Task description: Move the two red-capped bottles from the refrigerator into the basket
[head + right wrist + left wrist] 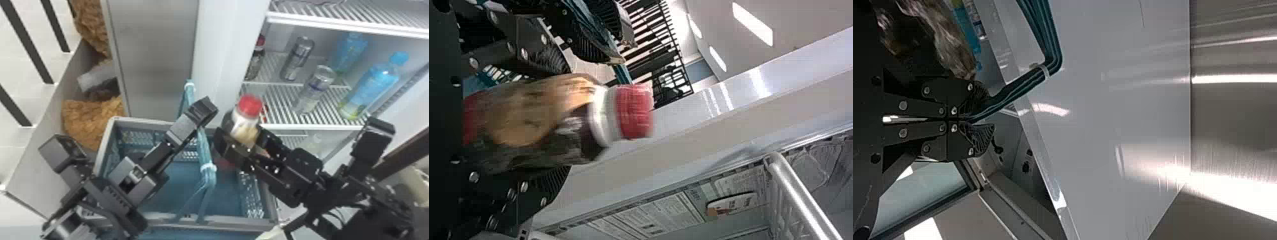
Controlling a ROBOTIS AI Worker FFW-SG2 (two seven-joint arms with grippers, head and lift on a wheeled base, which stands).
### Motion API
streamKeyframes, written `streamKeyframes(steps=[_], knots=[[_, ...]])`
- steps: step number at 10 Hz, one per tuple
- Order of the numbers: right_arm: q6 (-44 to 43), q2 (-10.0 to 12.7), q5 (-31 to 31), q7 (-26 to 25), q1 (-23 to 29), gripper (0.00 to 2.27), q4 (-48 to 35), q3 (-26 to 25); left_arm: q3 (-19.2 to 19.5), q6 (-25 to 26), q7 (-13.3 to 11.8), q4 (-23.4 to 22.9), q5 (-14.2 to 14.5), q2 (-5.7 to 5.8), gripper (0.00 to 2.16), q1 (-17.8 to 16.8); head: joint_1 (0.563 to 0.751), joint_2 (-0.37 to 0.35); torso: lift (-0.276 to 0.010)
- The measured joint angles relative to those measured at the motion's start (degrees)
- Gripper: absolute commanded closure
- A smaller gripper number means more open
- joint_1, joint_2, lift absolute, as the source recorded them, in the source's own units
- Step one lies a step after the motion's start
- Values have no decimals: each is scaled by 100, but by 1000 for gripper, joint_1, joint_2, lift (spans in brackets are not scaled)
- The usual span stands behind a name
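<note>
My right gripper [239, 140] is letting go of a red-capped bottle [245, 123], upright above the right side of the basket [191, 221]. The right wrist view has that bottle [544, 117] between the two fingers of my right gripper [554, 125], cap pointing away from the wrist. A second red-capped bottle [257, 59] stands in the refrigerator, partly hidden by its side wall. My left gripper [202, 111] is closed on the basket's teal handle [204, 150]; in the left wrist view my left gripper [973, 117] pinches the handle [1018, 87].
Two silver cans [297, 59] and two blue bottles [372, 86] stand on the refrigerator's wire shelf [277, 105]. The refrigerator's white side wall [223, 60] rises behind the basket. Left of the basket is a grey bin [38, 182] holding brown items.
</note>
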Motion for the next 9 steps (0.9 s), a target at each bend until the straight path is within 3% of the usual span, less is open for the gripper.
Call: streamKeyframes(steps=[4, 9], knots=[[-322, 73, 46, -18, 10, 179, 22, -176, -11, -12, 0, 1, 14, 4, 1204, 0, 695, -204, 0], [-1243, 239, 411, -500, 111, 183, 257, -668, -19, 23, -1, 30, 49, 0, 1204, 0, 695, -313, 0]])
